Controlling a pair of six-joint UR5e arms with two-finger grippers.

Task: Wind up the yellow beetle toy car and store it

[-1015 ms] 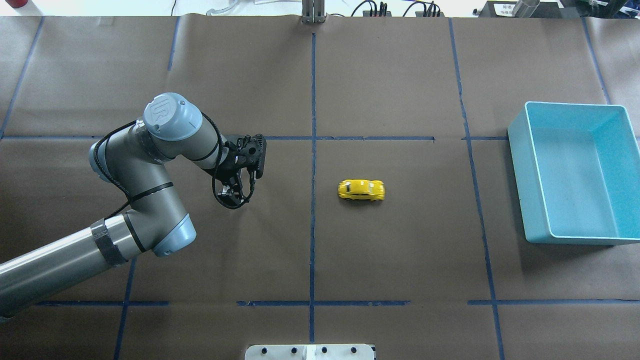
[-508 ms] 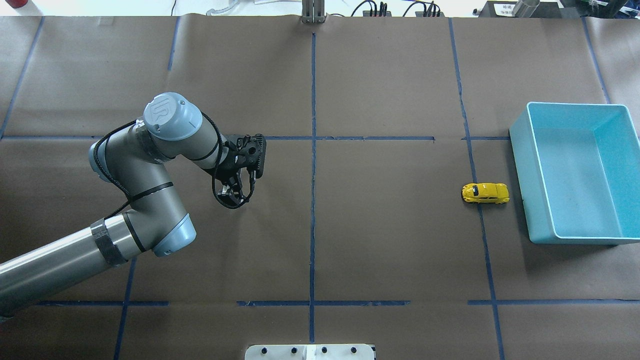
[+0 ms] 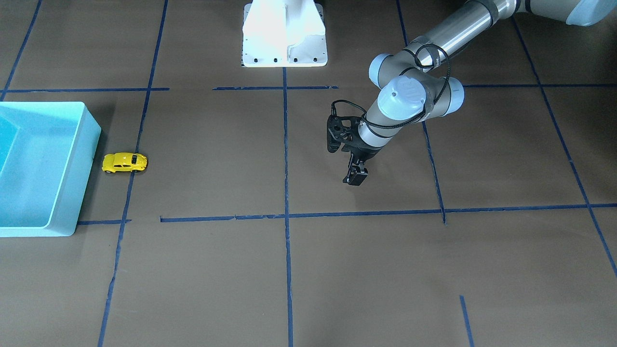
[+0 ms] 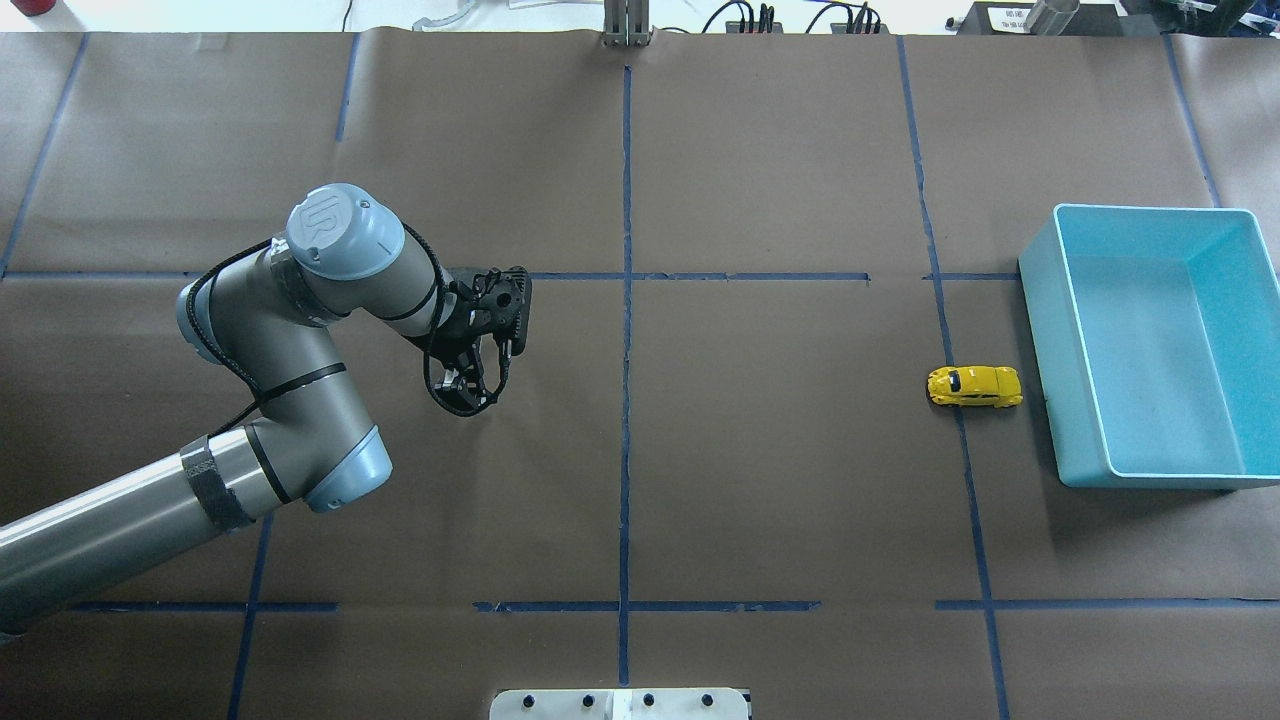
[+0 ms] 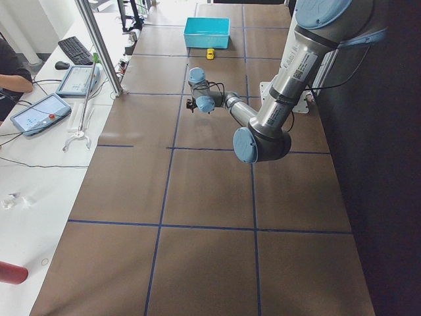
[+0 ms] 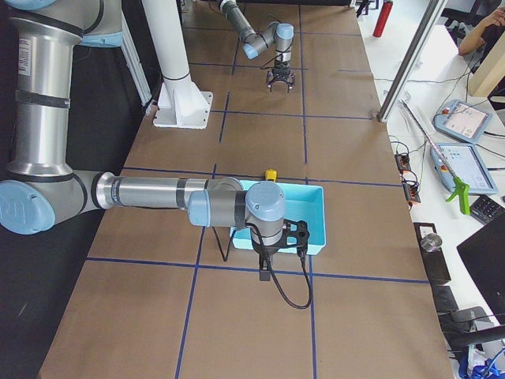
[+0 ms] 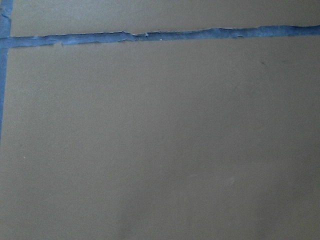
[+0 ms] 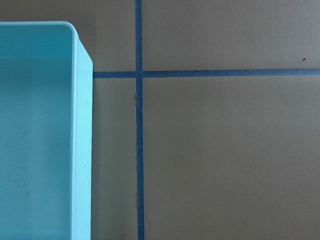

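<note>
The yellow beetle toy car (image 4: 975,386) stands on its wheels on the brown table, just left of the light blue bin (image 4: 1044,340), with a narrow gap between them. It also shows in the front view (image 3: 125,162) beside the bin (image 3: 83,159). My left gripper (image 4: 463,398) hangs open and empty over the table, far to the car's left; in the front view (image 3: 355,179) it points down. My right gripper (image 6: 263,275) shows only in the exterior right view, near the bin's end; it is open.
Blue tape lines (image 4: 626,400) divide the table into squares. The white robot base (image 3: 284,36) stands at the table's edge. The right wrist view shows the bin's corner (image 8: 80,125). The left wrist view shows only bare table and tape (image 7: 160,35).
The car has rolled right from the table's middle to beside the bin. The bin sits slightly farther right. The left arm has not moved.
</note>
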